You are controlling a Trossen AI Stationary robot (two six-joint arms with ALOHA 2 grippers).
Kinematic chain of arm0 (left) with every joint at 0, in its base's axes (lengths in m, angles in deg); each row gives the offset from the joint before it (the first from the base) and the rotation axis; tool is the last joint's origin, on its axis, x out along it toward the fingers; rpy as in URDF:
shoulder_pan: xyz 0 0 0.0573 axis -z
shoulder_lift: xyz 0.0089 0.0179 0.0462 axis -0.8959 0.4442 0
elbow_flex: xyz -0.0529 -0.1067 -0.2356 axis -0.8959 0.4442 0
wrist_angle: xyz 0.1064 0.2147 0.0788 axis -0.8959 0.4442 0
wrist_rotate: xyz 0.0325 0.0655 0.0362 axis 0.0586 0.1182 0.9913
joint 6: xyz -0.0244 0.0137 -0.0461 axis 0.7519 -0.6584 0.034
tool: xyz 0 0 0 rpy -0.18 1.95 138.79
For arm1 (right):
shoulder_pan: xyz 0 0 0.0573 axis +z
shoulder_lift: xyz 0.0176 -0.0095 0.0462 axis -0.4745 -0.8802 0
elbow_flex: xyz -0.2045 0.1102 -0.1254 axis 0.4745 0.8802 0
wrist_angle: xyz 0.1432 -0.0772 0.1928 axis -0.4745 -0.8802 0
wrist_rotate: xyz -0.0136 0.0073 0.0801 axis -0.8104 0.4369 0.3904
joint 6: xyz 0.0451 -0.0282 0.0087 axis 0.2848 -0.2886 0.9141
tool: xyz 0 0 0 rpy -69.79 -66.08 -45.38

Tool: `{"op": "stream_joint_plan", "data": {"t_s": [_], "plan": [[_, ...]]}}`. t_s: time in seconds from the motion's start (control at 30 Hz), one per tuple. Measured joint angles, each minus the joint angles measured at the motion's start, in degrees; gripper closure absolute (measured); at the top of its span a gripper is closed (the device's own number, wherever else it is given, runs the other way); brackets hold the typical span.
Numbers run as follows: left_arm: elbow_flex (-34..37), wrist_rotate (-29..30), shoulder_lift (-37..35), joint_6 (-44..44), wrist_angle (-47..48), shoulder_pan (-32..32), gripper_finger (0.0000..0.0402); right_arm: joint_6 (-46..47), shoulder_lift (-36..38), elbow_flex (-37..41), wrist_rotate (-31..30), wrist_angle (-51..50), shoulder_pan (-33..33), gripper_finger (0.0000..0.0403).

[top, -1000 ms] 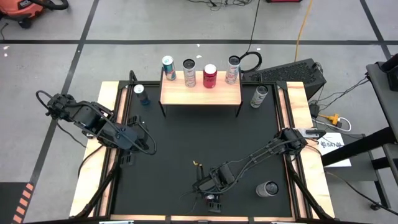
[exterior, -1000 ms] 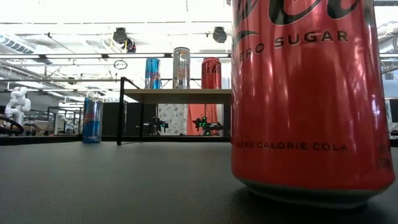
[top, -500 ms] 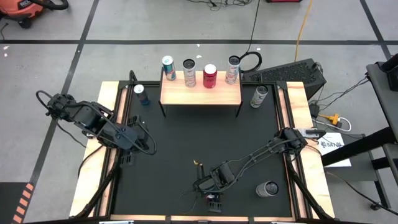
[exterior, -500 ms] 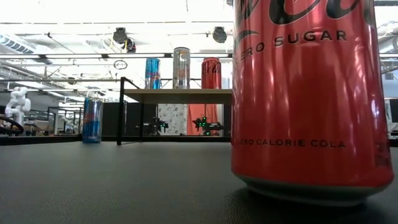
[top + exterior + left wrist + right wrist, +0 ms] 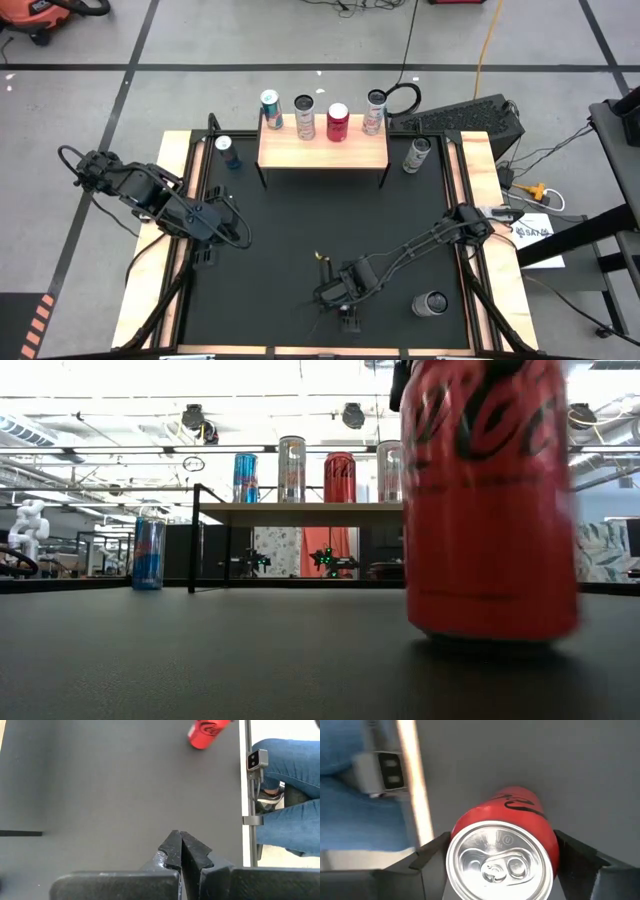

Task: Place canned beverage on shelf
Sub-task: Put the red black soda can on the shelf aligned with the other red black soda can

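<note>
Left gripper (image 5: pixel 238 232) parked at table's left edge, fingers pressed together, holding nothing. Blue can (image 5: pixel 227 151) on mat left of shelf (image 5: pixel 322 147); four cans already lined along shelf's back edge. Right gripper (image 5: pixel 502 851) near front edge, clamped around red cola can (image 5: pixel 502 852) just below rim (upright, base apparently just off mat (image 5: pixel 300 230)). Probably light, thin-walled, smooth: moderate squeeze on round body, avoid denting. Silver can (image 5: pixel 431 303) standing near front right corner.

red cola can (image 5: pixel 520 815), silver top w/ pull tab facing camera, upright on black mat (image 5: pixel 520 755). right gripper (image 5: pixel 502 857): dark fingers (image 5: pixel 427 857) either side of can, touching. pale table edge strip (image 5: pixel 412 780); blue denim beyond.
</note>
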Motion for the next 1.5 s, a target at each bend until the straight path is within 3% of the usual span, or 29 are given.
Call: {"op": "stream_joint_plan", "data": {"t_s": [0.53, 1.03, 1.5], "plan": [[0.0, -2.0, 0.0, -1.6, 2.4, -0.1, 0.0402, -6.9, 2.0, -0.3, -1.9, -4.3, -6.2, 0.0139], [0.0, -2.8, 0.0, -3.0, 4.1, -0.5, 0.0402, -12.6, 9.8, -6.3, -1.5, -10.0, -15.8, 0.0139], [0.0, -2.8, 0.0, -3.0, 4.1, -0.5, 0.0402, -22.0, 10.3, -14.2, -1.1, -17.0, -27.2, 0.0139]]}}
